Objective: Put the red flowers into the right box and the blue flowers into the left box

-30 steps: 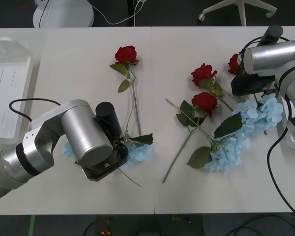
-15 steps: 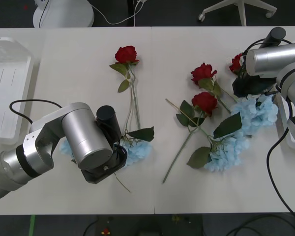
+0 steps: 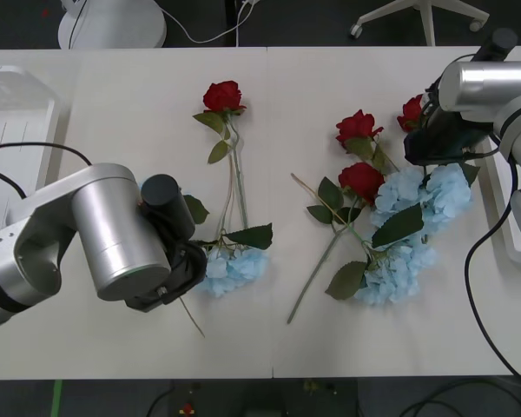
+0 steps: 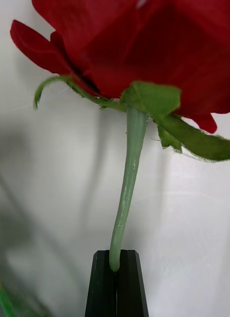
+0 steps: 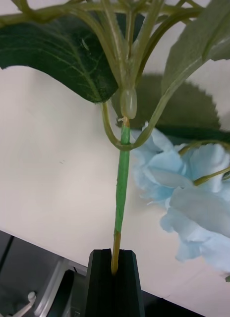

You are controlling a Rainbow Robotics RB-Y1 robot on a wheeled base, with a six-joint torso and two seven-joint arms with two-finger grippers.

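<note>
Near the front of the white surface (image 3: pixel 139 347), the left gripper (image 5: pixel 114 282) has its black fingers (image 5: pixel 100 282) closed on a blue flower's (image 3: pixel 230 265) stem. Farther right, the right gripper (image 4: pixel 116 285) pinches a red rose (image 4: pixel 144 44) by its stem. At the far left, the left box (image 3: pixel 9 156) holds no flowers that can be seen.

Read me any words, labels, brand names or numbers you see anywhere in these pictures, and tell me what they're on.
None can be read: the table, the left box, the red flowers, the blue flowers, the left gripper and the right gripper carry no legible text.
</note>
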